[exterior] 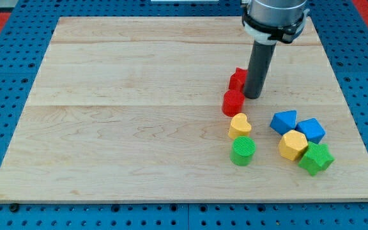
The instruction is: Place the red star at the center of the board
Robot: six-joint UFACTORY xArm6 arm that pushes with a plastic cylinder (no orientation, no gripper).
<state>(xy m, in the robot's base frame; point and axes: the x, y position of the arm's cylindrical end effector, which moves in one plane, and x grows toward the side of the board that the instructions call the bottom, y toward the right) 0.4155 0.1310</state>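
Observation:
The red star (237, 78) lies on the wooden board (139, 115), right of the middle, partly hidden by my rod. My tip (253, 96) rests on the board just to the star's right, touching or nearly touching it. A red round block (233, 102) sits directly below the star, to the tip's lower left.
A yellow heart (239, 125) and a green cylinder (243, 151) lie below the red blocks. At the lower right is a cluster: two blue blocks (283, 121) (310, 130), a yellow hexagon (292, 145) and a green star (316, 158). The board's right edge is near.

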